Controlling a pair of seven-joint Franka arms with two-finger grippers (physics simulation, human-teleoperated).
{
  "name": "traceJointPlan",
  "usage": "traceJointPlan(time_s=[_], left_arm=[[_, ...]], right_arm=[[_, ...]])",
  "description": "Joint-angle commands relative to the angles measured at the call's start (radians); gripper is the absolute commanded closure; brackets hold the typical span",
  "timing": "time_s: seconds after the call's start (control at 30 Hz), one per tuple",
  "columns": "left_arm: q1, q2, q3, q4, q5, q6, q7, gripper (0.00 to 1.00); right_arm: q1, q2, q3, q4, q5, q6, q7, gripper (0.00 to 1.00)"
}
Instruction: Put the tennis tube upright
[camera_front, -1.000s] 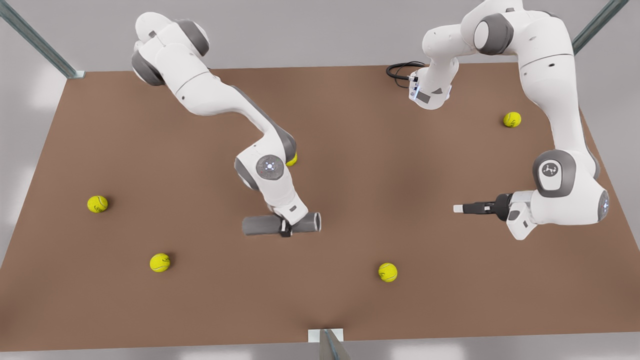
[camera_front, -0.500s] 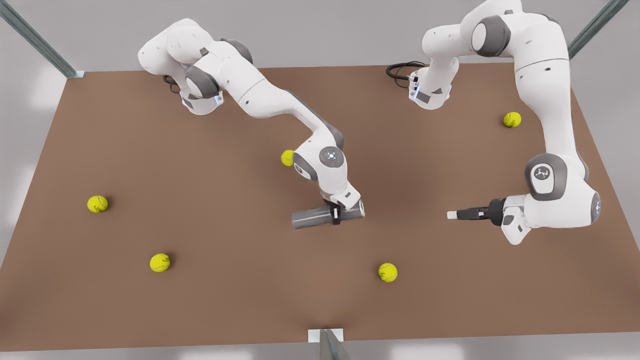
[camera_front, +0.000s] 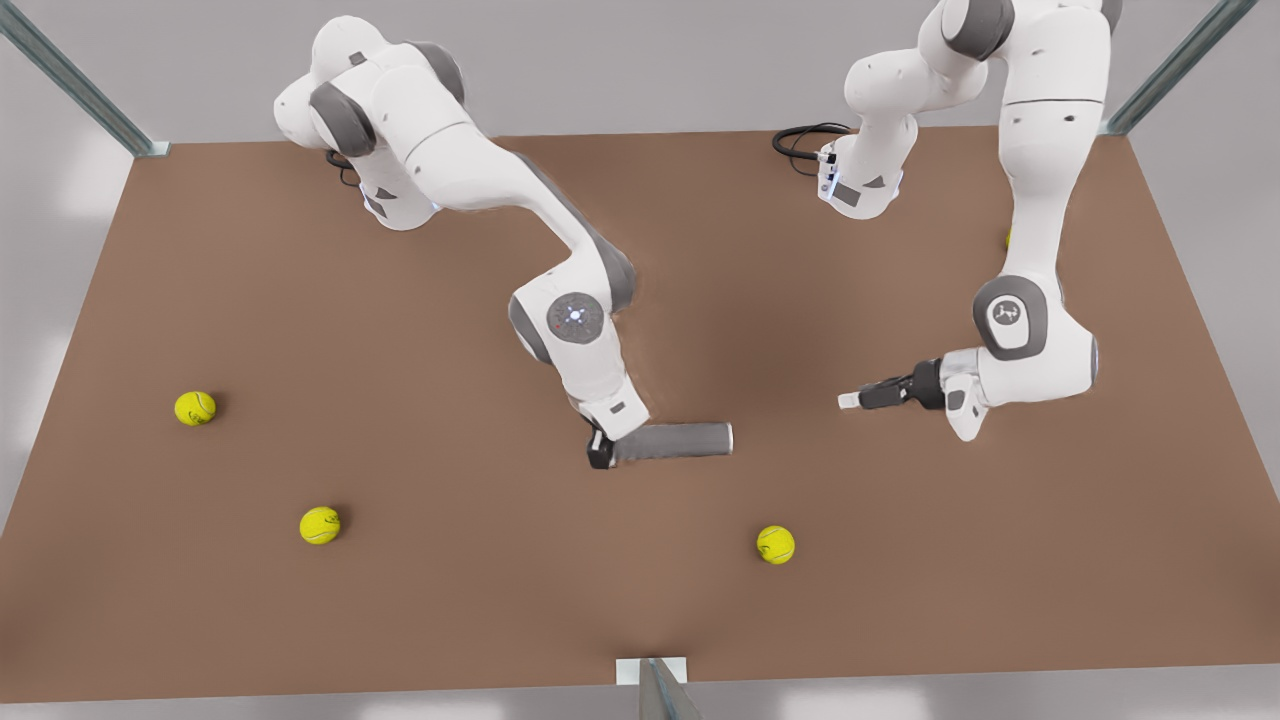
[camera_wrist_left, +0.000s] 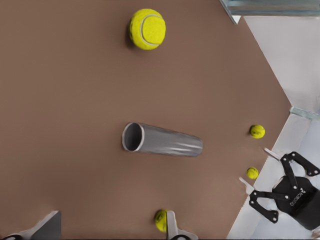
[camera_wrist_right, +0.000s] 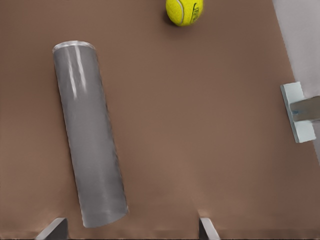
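I see a flat matte brown tabletop (camera_front: 300, 300) filling most of my front view, set against plain pale grey surroundings (camera_front: 640, 60). Slanted grey-green metal frame posts (camera_front: 75, 75) stand at its far corners, another (camera_front: 660, 690) at the near edge. Soft, even light, faint shadows.

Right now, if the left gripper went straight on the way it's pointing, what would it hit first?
Probably the tennis tube, lying flat: the left gripper, jaws open, aims roughly at its open mouth. Its height is hard to judge, so it might pass just above.
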Motion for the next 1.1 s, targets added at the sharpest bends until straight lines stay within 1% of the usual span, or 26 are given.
traceJointPlan(time_s=[0.0, 0.03, 0.1, 0.13, 0.17, 0.2, 0.3, 0.33, 0.37, 0.47, 0.5, 0.57, 0.7, 0.83, 1.07], left_arm=[[-0.003, 0.001, -0.009, -0.001, -0.222, 0.01, 0.001, 0.0], [-0.008, 0.018, -0.069, -0.001, -0.248, 0.111, 0.001, 0.0], [-0.02, 0.072, -0.151, 0.014, -0.282, 0.263, 0.002, 0.0], [-0.022, 0.092, -0.172, 0.028, -0.282, 0.3, 0.004, 0.0], [-0.031, 0.113, -0.184, 0.044, -0.28, 0.329, 0.007, 0.0], [-0.052, 0.144, -0.184, 0.07, -0.277, 0.358, 0.019, 0.01], [-0.06, 0.184, -0.186, 0.08, -0.28, 0.366, 0.071, 0.01], [-0.061, 0.192, -0.186, 0.077, -0.282, 0.351, 0.077, 0.01], [-0.063, 0.195, -0.206, 0.071, -0.28, 0.342, 0.079, 0.01], [-0.063, 0.181, -0.211, 0.064, -0.28, 0.245, 0.076, 0.01], [-0.065, 0.187, -0.221, 0.064, -0.277, 0.245, 0.077, 0.01], [-0.08, 0.199, -0.221, 0.067, -0.267, 0.28, 0.088, 0.01], [-0.065, 0.282, -0.215, 0.074, -0.263, 0.32, 0.243, 0.01], [-0.048, 0.334, -0.211, 0.102, -0.263, 0.322, 0.309, 0.01], [-0.045, 0.38, -0.212, 0.131, -0.279, 0.314, 0.344, 0.01]], right_arm=[[-0.049, -0.046, 0.018, -0.046, 0.0, -0.01, -0.002, 0.0], [-0.166, -0.143, 0.063, -0.138, 0.0, -0.031, -0.004, 0.0], [-0.321, -0.313, 0.07, -0.326, 0.001, -0.039, 0.015, 0.0], [-0.396, -0.374, 0.07, -0.357, 0.001, -0.115, 0.134, 0.0], [-0.479, -0.391, 0.069, -0.346, 0.0, -0.192, 0.2, 0.0], [-0.532, -0.41, 0.064, -0.342, -0.003, -0.231, 0.217, 0.0], [-0.618, -0.488, 0.058, -0.345, -0.023, -0.346, 0.349, 0.0], [-0.643, -0.525, 0.093, -0.343, -0.101, -0.415, 0.496, 0.0], [-0.681, -0.543, 0.138, -0.342, -0.104, -0.45, 0.509, 0.0], [-0.706, -0.54, 0.132, -0.34, -0.107, -0.464, 0.493, 0.0], [-0.703, -0.52, 0.133, -0.313, -0.111, -0.464, 0.493, 0.0], [-0.7, -0.52, 0.136, -0.313, -0.135, -0.467, 0.496, 0.0], [-0.712, -0.517, 0.133, -0.313, -0.135, -0.459, 0.493, 0.0], [-0.713, -0.479, 0.132, -0.282, -0.135, -0.446, 0.493, 0.0], [-0.698, -0.471, 0.132, -0.282, -0.137, -0.45, 0.496, 0.0]])
